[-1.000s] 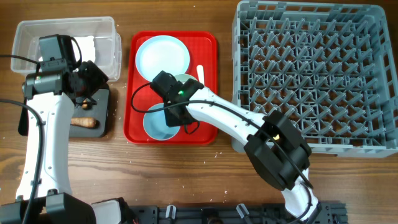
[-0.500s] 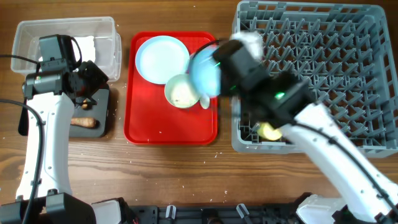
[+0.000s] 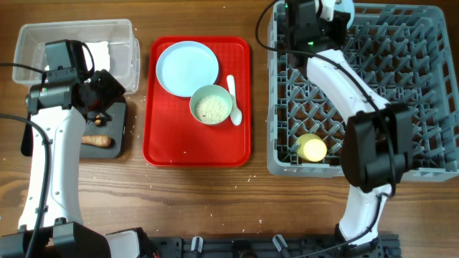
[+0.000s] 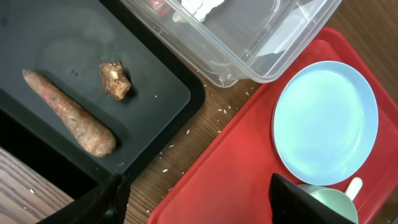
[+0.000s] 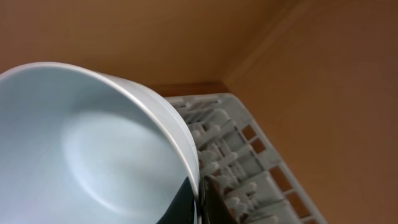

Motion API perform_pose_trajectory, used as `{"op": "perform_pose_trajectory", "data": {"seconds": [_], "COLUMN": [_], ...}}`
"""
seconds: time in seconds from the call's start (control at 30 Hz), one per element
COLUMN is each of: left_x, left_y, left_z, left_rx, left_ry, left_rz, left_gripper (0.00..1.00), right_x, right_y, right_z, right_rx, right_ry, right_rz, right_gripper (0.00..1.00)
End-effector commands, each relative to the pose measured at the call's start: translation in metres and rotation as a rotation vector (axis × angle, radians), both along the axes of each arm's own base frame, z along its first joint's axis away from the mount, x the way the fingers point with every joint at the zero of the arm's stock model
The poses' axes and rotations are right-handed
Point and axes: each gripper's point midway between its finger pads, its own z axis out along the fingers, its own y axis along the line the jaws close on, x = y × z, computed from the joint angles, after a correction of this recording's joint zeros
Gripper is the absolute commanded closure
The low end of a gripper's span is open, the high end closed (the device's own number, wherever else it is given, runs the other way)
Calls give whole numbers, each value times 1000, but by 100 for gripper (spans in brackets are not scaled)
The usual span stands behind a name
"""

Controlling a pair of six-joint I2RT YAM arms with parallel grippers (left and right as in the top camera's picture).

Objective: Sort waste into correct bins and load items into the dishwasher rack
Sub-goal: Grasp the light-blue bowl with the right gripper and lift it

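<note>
Grey rack, near-left corner: yellow cup, loaded.
Black tray, near left: carrot, long axis diagonal; small food lump near it, not touching.
Left gripper: jaws wide, nothing between them. It hovers over the gap between the black tray and the red tray.
Mid-table, on the red tray: white bowl w/ rice inside, spoon just beside its right side, plate behind.
Far left: clear tub w/ napkin.
Far, over the rack's far-left corner: right gripper, clamped on the rim of the pale blue bowl. Bowl is tipped on edge, mouth toward the wrist cam.
Pegs lie just beyond and below that rim. Contact w/ pegs: prob. none yet, but overhead crops the bowl, so you can't confirm.
Next move, as judged: you lower the bowl between peg rows at that corner, right arm only. Left arm is nearer the rice bowl.
</note>
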Motion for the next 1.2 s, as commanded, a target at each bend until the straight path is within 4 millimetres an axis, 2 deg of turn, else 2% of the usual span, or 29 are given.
{"op": "perform_pose_trajectory", "data": {"seconds": [0.0,0.17,0.27,0.33,0.4,0.47,0.53,0.57,0.6,0.63,0.73,0.83,0.9,1.0,1.1,1.17], "left_x": [1,1,3,5,7,7,7,7,8,8,9,10,10,10,10,11], "left_y": [1,2,2,2,3,3,3,3,3,3,3,3,3,3,3,0], "left_z": [3,3,5,5,7,7,6,5,2,-2,-11,-11,-10,-11,-11,-11], "left_rx": [-6,-6,-4,-3,-1,-1,-1,-1,-3,-6,-10,-9,-9,-7,-7,2], "left_ry": [-11,-11,-22,-30,-39,-40,-38,-35,-27,-15,13,8,7,8,8,10], "left_rz": [12,13,13,13,13,13,12,12,12,12,12,12,12,8,8,-34], "left_gripper": [27,27,26,26,26,26,26,25,25,25,28,28,28,27,27,27], "right_x": [4,7,3,-2,-8,-10,-10,-10,-10,-10,-11,-10,-14,-27,-42,-52], "right_y": [-8,-7,-6,1,16,27,29,29,30,30,38,64,92,111,127,134], "right_z": [-20,-30,-36,-42,-48,-49,-49,-49,-49,-48,-29,4,33,67,74,66], "right_rx": [-111,-102,-117,-133,-153,-165,-177,-177,-177,-176,-161,-82,22,182,315,394], "right_ry": [108,128,182,232,286,306,321,318,319,315,270,200,141,56,68,111], "right_rz": [-27,-6,0,17,50,73,84,83,84,85,101,217,356,469,564,594], "right_gripper": [95,96,96,96,94,84,72,62,45,40,28,27,27,27,26,17]}}
